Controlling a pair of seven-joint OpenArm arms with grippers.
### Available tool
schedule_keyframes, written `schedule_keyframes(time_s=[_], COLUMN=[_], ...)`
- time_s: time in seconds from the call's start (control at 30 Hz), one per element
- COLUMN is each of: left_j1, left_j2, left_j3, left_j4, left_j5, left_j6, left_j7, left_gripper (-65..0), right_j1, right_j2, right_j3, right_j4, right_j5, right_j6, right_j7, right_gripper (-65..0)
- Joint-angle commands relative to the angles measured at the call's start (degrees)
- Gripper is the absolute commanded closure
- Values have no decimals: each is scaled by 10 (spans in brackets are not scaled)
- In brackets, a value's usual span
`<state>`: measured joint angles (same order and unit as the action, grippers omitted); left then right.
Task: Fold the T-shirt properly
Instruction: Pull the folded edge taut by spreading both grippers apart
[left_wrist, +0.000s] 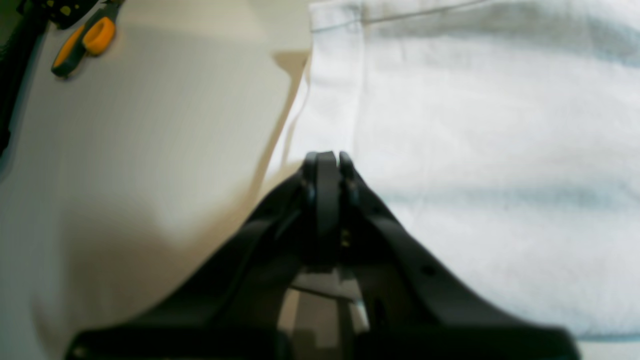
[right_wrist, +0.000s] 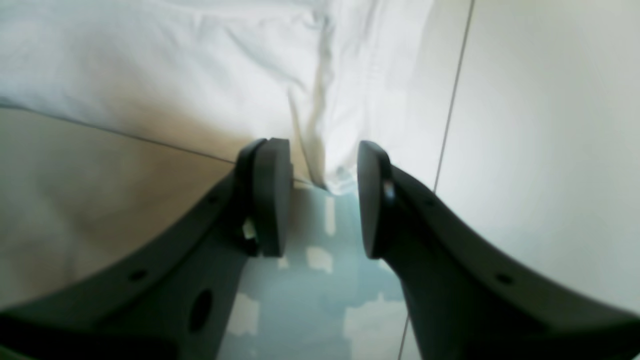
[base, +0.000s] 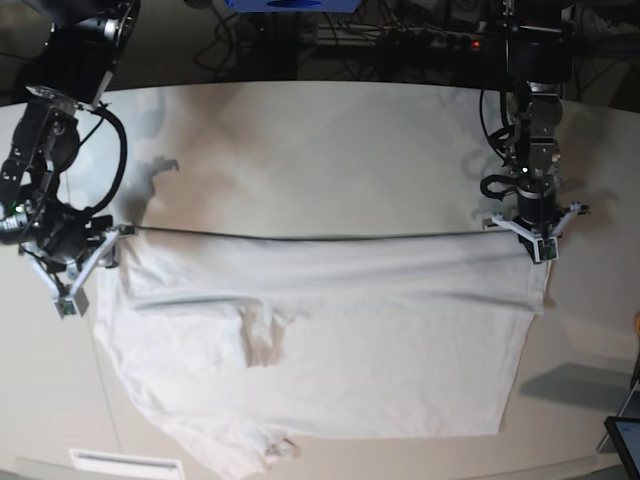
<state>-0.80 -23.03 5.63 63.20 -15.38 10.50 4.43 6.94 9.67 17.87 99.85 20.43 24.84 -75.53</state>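
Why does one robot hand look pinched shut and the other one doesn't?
The left hand has its fingers pressed together on the T-shirt edge. The right hand has a clear gap between its fingers, with cloth lying in the gap. In the base view each sits at one end of the shirt's raised edge. Both are dark.

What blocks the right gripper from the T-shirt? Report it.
Nothing visible does. The right gripper is open, and a corner of the T-shirt already lies between its fingers, over the bare table. No other thing shows between them in the right wrist view.
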Motion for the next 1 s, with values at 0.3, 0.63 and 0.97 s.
schedule_keyframes(time_s=[0.3,0.63,0.97], left_j1=[-2,0,1], left_j2=[-8,-8,-8], left_j3=[-2,-2,-2], left_j4=[3,1,1], left_j5=[-1,-1,-1], left_j6=[6,6,6], left_j7=[14,14,14], left_gripper=[0,0,0], right_j1=[-6,-10,5], right_j2=[-5,-7,-5], right_j3=[1,-1,-2], right_j4=[-13,-77,-92], right_j5=[4,4,4], right_j6=[1,1,3], right_j7=[28,64,64], right_gripper=[-222,-218,0])
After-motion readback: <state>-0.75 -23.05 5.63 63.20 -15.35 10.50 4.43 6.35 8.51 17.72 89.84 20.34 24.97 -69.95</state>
